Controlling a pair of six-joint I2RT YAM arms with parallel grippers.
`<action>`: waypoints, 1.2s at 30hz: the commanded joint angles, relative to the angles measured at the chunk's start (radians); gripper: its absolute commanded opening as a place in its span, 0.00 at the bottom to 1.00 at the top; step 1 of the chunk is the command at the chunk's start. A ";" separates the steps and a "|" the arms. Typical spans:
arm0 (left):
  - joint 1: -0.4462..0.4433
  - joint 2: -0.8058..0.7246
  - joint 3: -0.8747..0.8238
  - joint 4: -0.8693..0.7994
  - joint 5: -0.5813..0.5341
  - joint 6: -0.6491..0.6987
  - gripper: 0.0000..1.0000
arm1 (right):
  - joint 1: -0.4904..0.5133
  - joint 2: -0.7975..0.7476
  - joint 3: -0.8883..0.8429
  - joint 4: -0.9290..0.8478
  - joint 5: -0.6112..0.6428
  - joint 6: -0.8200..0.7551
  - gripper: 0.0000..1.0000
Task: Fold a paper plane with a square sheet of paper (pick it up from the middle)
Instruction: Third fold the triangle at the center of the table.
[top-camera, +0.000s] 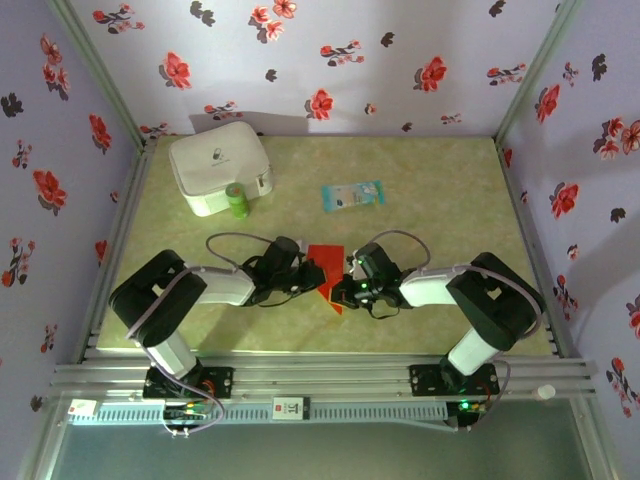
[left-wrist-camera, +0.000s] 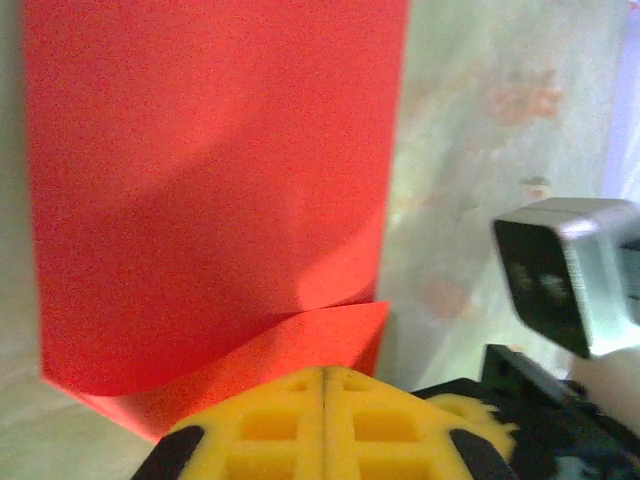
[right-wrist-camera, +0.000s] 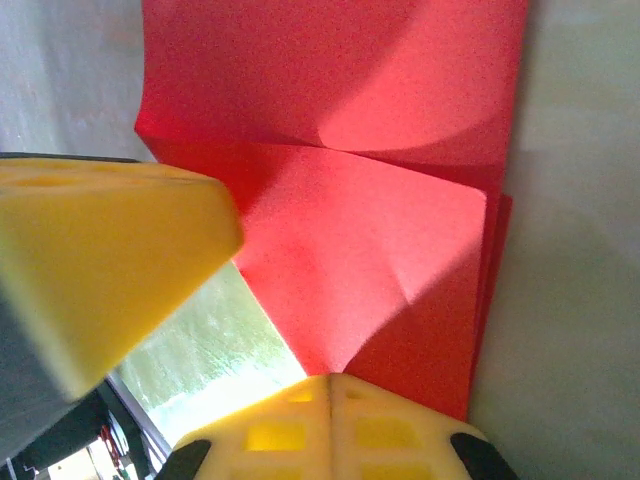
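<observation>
**Colours and patterns around the red sheet**

The square sheet of paper (top-camera: 327, 268) is plain bright red and unmarked. Beneath it, the bench (top-camera: 430, 220) is pale green with faint mottling. The left fingers (left-wrist-camera: 250, 430) and right fingers (right-wrist-camera: 270, 440), at the sheet's edges, are yellow with a grid of recesses. Beyond the sheet are a white case (top-camera: 218, 165), a green cylinder (top-camera: 237, 201) and a pale blue packet (top-camera: 352, 194). The walls (top-camera: 350, 60) are lilac, printed with red and dark flowers.

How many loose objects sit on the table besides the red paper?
3: white case, far left; green bottle beside its near edge; pale blue packet to their right. More may lie hidden.
</observation>
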 joint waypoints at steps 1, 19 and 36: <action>-0.022 -0.032 0.028 -0.111 -0.033 0.025 0.00 | -0.001 0.010 -0.027 -0.097 0.063 0.010 0.00; 0.020 0.070 0.009 -0.145 -0.098 0.039 0.00 | -0.002 0.005 -0.021 -0.148 0.076 -0.029 0.00; 0.208 0.050 0.008 -0.190 -0.031 0.154 0.00 | -0.001 0.018 -0.019 -0.149 0.081 -0.042 0.00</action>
